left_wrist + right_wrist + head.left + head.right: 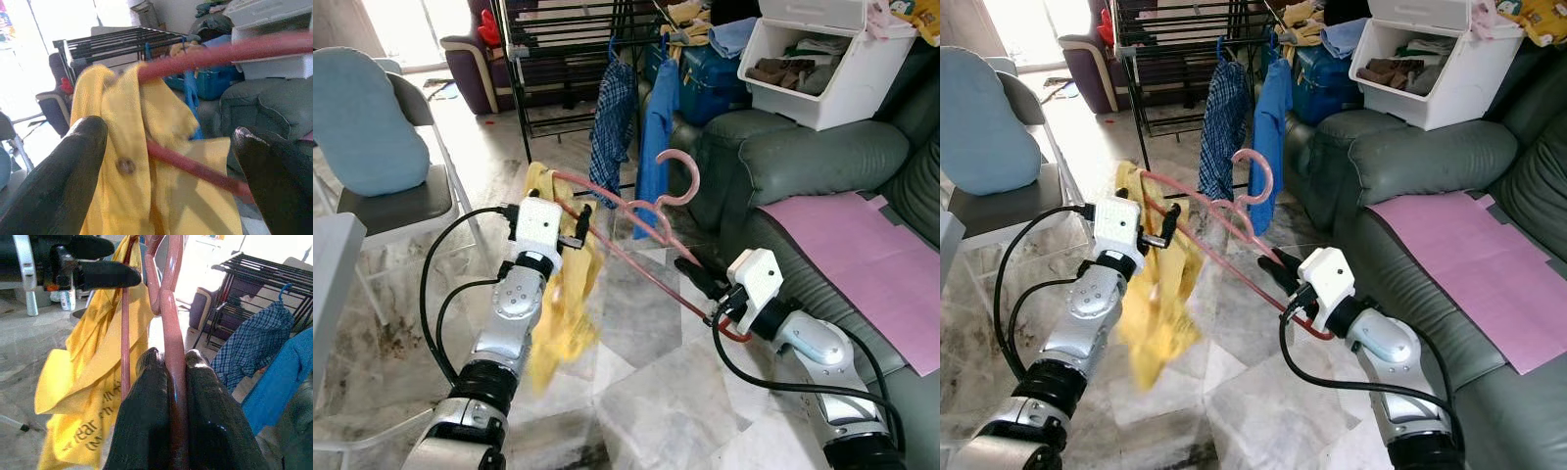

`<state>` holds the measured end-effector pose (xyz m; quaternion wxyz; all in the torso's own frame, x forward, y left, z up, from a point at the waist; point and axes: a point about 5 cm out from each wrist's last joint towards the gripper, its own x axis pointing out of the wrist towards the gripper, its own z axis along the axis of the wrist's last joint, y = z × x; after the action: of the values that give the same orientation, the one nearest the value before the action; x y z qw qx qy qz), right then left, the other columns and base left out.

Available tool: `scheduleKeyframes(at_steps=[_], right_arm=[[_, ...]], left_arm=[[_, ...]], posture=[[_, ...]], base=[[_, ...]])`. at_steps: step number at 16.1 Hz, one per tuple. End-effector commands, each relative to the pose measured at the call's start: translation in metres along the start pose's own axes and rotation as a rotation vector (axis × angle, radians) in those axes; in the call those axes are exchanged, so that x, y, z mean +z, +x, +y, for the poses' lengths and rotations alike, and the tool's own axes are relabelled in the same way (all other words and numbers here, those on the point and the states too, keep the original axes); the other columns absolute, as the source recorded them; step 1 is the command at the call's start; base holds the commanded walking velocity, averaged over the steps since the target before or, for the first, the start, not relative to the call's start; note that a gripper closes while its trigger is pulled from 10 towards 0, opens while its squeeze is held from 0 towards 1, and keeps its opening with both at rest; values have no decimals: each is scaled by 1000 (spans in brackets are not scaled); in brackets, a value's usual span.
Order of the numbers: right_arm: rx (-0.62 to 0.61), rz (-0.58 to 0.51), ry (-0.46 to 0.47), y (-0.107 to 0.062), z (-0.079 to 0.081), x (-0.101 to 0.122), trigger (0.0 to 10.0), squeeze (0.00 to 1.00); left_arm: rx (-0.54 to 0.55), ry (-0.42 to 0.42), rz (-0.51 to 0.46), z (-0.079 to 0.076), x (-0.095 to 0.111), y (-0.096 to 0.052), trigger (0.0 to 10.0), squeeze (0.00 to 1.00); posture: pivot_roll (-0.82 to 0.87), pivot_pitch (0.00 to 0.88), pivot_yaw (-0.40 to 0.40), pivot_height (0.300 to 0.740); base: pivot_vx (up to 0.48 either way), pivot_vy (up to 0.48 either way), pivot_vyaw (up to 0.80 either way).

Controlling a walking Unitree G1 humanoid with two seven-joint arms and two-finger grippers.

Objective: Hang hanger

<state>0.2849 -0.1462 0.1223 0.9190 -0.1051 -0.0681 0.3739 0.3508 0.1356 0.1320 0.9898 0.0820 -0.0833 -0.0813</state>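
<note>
While tilted, clothes-filled white bin (822,83)

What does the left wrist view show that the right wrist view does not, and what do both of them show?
The left wrist view alone shows the left gripper's fingers apart on either side of the yellow shirt, a button on that shirt, and the white storage bin. The right wrist view alone shows the right gripper shut on the pink hanger, dark lettering low on the shirt, and a checked shirt hung on the black drying rack. Both share the yellow shirt, the hanger, the rack and a blue garment.
</note>
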Motion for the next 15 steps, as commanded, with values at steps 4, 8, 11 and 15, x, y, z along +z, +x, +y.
scheduleKeyframes(at_steps=[4, 8, 11, 15], right_arm=[[24, -81, -21, 3, 2, 15, 10000, 0], [29, -79, -20, 2, 2, 15, 10000, 0], [33, -81, -22, 2, 3, 16, 10000, 0], [36, -77, -24, 2, 3, 15, 10000, 0]], left_arm=[[16, -5, 15, 8, 0, 4, 5373, 0], [31, -2, 18, 17, 1, 6, 0, 0], [47, -21, 26, 21, -1, 6, 0, 0], [48, -39, 32, 21, -1, 7, 0, 0]], posture=[[-130, 0, 8, 740], [-132, 0, 9, 740], [-133, 0, 9, 740], [-134, 0, 9, 740]], base=[[0, 0, 0], [0, 0, 0], [0, 0, 0], [0, 0, 0]])
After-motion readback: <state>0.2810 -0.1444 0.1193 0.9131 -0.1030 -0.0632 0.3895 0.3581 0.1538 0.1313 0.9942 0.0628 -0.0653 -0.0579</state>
